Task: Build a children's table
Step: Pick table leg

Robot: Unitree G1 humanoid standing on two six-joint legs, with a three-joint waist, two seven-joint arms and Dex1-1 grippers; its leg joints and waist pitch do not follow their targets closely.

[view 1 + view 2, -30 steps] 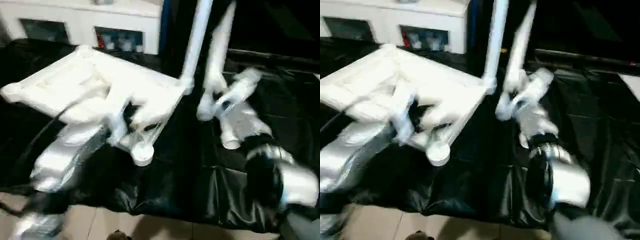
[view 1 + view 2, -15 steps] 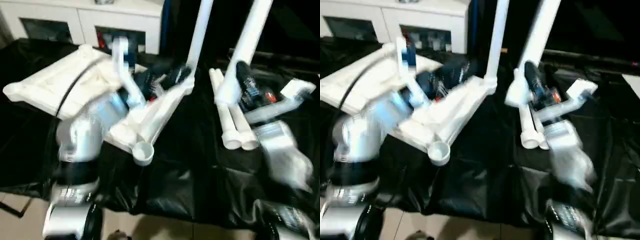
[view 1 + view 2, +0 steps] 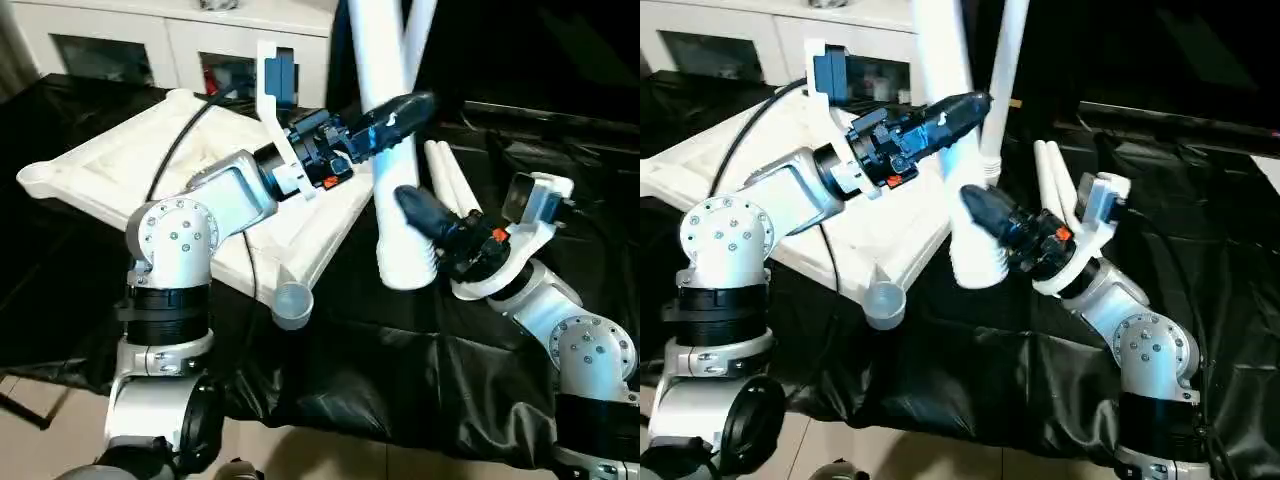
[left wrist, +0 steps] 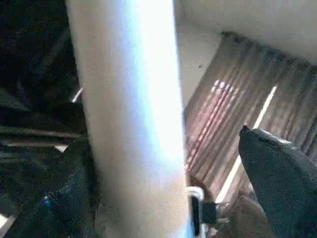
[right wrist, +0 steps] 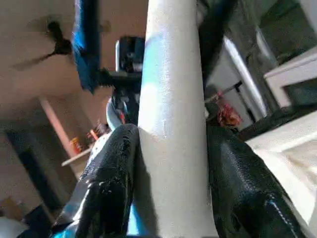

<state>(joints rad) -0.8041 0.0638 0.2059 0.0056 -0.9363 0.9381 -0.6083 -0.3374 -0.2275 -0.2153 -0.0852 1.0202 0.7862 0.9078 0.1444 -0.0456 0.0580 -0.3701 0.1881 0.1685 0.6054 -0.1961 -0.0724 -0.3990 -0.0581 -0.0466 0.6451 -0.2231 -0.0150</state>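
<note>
The children's table top (image 3: 110,165) lies upside down at the left, white, with an empty corner socket (image 3: 290,303) at its near corner. One thin white leg (image 3: 1005,80) stands upright in the far right corner socket. My right gripper (image 3: 405,225) is shut on a thick white leg (image 3: 395,215), holding it upright above the top's right edge; the black fingers (image 5: 106,183) press both sides of the leg (image 5: 173,124). My left gripper (image 3: 400,115) is open around the same leg higher up, one finger (image 4: 282,173) standing apart from the leg (image 4: 133,124).
Two more white legs (image 3: 452,185) lie side by side on the black-covered work table (image 3: 560,200), behind my right wrist. A white cabinet (image 3: 120,40) stands at the back left. Tiled floor (image 3: 300,450) shows below the table's front edge.
My right gripper has carried the leg left, toward the top's right edge. My left arm has risen off the top and brought its open fingers around the leg.
</note>
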